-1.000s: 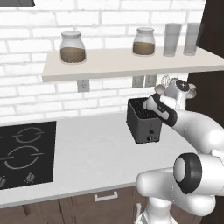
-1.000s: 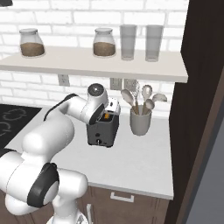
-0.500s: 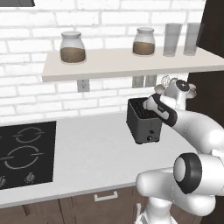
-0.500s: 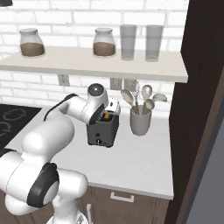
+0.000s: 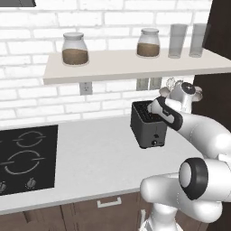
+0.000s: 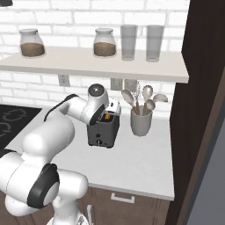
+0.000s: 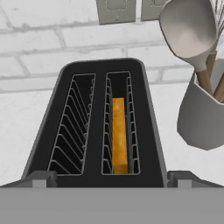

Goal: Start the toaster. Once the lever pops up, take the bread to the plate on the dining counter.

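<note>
The dark toaster (image 5: 146,131) (image 6: 101,132) stands on the grey countertop near the brick wall. My gripper (image 5: 154,109) (image 6: 109,113) hovers just above its top, open, with nothing between the fingers. In the hand view I look straight down on the toaster (image 7: 148,127), whose two slots run away from me. The bread (image 7: 119,133) sits edge-up, sunk in the right slot, and its orange edge (image 6: 107,117) also peeks out below the hand. The left slot is empty. My gripper (image 7: 111,181) straddles the toaster's near end, one fingertip on each side. The plate and the dining counter are out of view.
A grey crock of wooden spoons (image 6: 141,123) (image 7: 200,118) stands close to the toaster's right. A shelf (image 5: 131,64) with jars and glasses overhangs the spot. A black cooktop (image 5: 22,155) lies to the left, and a dark tall cabinet (image 6: 202,88) walls the right.
</note>
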You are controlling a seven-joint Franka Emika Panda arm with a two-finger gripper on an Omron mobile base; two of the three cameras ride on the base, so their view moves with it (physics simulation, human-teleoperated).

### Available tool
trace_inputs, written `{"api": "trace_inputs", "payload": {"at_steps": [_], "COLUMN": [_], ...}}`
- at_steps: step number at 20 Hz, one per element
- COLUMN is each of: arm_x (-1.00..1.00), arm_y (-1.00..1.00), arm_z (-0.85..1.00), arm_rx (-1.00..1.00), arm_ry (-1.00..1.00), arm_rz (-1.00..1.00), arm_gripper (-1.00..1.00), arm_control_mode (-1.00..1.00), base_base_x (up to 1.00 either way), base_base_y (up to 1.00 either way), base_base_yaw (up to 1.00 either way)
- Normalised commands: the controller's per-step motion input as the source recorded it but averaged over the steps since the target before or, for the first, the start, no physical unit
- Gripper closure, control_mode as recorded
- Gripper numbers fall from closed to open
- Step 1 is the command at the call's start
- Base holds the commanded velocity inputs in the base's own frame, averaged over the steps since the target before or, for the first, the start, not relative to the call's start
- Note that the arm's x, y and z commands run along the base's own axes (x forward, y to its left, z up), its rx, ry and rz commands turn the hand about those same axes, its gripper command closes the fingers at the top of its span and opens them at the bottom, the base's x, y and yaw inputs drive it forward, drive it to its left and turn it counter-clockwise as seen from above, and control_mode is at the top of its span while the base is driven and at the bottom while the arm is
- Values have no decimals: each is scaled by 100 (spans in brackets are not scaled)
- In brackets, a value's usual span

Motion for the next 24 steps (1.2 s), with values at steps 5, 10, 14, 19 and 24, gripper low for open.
{"api": "trace_inputs", "payload": {"at_steps": [5, 10, 14, 19, 24], "arm_x": [0, 0, 0, 0, 0], "arm_y": [0, 0, 0, 0, 0], "arm_z": [0, 0, 0, 0, 0], "arm_rx": [0, 0, 0, 0, 0], "arm_ry": [0, 0, 0, 0, 0], "arm_rz": [0, 0, 0, 0, 0], "arm_gripper": [-100, -100, -100, -100, -100], "arm_control_mode": [-100, -100, -100, -100, -100], "base_base_x": [0, 0, 0, 0, 0], "base_base_y": [0, 0, 0, 0, 0], "base_base_yaw": [0, 0, 0, 0, 0]}}
